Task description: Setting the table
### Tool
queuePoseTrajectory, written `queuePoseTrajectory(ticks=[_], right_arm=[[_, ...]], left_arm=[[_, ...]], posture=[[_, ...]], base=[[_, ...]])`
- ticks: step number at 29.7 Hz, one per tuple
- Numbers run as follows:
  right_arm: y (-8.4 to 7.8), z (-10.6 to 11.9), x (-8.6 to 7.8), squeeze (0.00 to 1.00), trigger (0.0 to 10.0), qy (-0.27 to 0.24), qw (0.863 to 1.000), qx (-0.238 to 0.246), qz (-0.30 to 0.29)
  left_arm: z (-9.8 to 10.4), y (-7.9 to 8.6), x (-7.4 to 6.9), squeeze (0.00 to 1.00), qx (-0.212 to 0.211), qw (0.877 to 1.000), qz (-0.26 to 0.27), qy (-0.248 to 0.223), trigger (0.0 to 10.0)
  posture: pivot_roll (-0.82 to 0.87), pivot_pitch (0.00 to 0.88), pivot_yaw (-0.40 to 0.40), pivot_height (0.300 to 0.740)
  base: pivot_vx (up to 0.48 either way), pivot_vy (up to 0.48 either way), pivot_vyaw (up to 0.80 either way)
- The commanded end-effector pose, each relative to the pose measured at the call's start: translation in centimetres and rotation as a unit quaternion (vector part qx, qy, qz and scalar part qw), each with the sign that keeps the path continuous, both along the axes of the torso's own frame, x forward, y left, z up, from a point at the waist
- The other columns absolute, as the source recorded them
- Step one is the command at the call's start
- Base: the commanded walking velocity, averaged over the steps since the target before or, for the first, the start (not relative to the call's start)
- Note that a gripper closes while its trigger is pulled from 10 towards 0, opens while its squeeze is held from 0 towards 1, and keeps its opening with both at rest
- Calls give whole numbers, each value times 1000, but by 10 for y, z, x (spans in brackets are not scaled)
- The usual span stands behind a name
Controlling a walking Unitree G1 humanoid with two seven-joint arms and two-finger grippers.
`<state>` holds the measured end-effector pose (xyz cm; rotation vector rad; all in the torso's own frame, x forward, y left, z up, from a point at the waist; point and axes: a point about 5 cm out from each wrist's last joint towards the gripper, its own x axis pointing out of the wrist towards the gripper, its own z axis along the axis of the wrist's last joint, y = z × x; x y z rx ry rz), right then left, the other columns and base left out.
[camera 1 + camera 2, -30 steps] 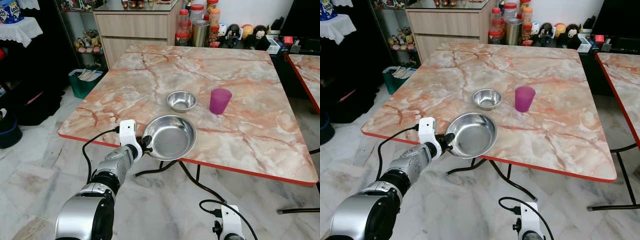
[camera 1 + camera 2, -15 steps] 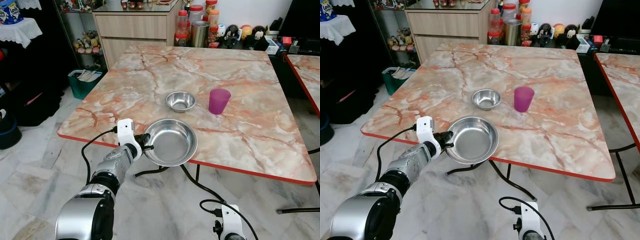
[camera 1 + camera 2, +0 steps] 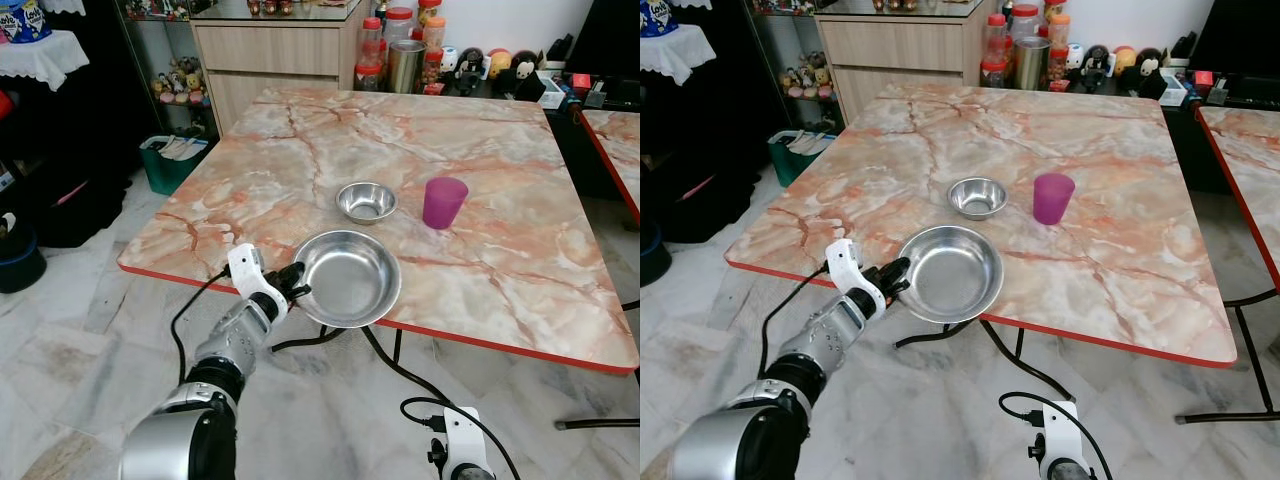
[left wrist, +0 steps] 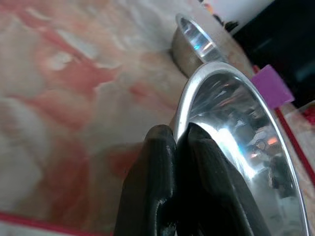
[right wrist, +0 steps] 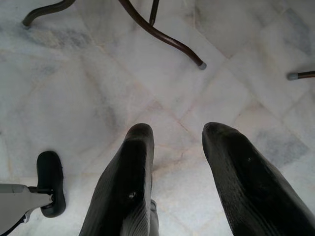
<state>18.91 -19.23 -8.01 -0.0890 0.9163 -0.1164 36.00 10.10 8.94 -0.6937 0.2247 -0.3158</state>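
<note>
My left claw [image 3: 293, 280] pinches the left rim of the big bowl [image 3: 346, 277] at the tabletop's [image 3: 500, 160] front edge. Behind it sit the small bowl [image 3: 366, 201], then the purple cup [image 3: 443, 202]. My right claw [image 5: 179, 162] hangs spread above the floor [image 5: 98, 88].

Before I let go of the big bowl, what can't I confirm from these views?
- Whether the large steel bowl sits flat on the table: its near rim overhangs the red edge in the eye views, and the bowl hides its own base.
- Bowl interior in the left wrist view: blurred glare.
- Left gripper: fingertips hidden by the rim they pinch.
- Right gripper: faces floor tiles.
</note>
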Motion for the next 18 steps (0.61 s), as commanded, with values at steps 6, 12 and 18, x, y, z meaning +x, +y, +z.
queuePoseTrajectory(ticks=[6,12,18], right_arm=[[1,0,0,0,10000,1,1000,3,0],[0,-1,-2,0,10000,2,1000,4,-5],[-4,1,0,0,10000,-2,1000,1,-12]], left_arm=[[15,14,2,0,-54,995,50,-65,10000],[20,17,2,0,-74,992,59,-86,10000],[21,18,1,0,-79,990,70,-97,10000]], posture=[[46,0,16,740],[44,0,15,740],[32,0,15,740]], base=[[0,0,0],[0,0,0],[0,-163,0]])
